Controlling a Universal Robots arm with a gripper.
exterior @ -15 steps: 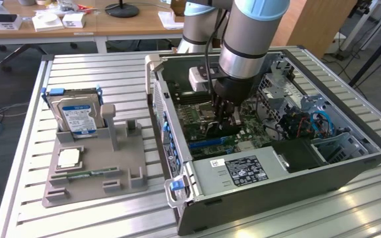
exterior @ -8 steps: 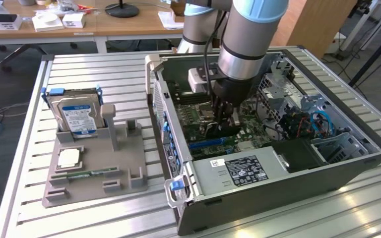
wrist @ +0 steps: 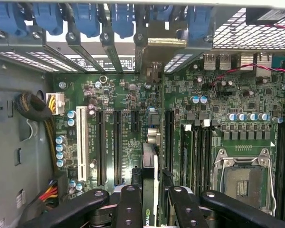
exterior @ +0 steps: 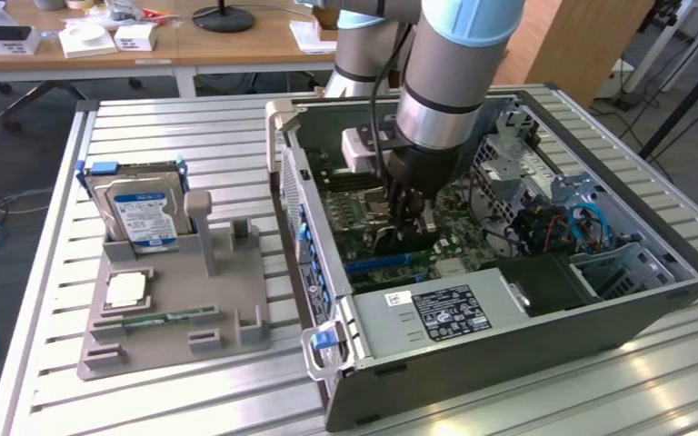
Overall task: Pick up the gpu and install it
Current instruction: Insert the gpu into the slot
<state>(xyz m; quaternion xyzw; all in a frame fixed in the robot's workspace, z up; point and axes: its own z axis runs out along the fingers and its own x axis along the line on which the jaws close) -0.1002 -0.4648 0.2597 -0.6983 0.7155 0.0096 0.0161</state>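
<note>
The gpu (wrist: 149, 161) is pinched edge-up between the two fingers of the gripper (wrist: 154, 192), which are closed on its flat sides. In the exterior view the gripper (exterior: 407, 213) is seen reaching down into the open computer case (exterior: 640, 300), with the card hanging directly beneath it, over the motherboard (wrist: 123, 95). Whether the card's lower edge has entered a slot cannot be told.

The step in hand is judged to be the seating of the card. It is done well if the card is kept upright and parallel to the long black slots (wrist: 118, 147) that lie just to one side of the gripper. The bracket end should be lined up with the rear openings under the blue clips (wrist: 85, 19) ahead of the gripper. Pressure is best applied straight down and evenly, since a tilted card could bind or scrape the board. The CPU socket (wrist: 242, 180), off to the gripper's other side, should be kept clear.
</note>
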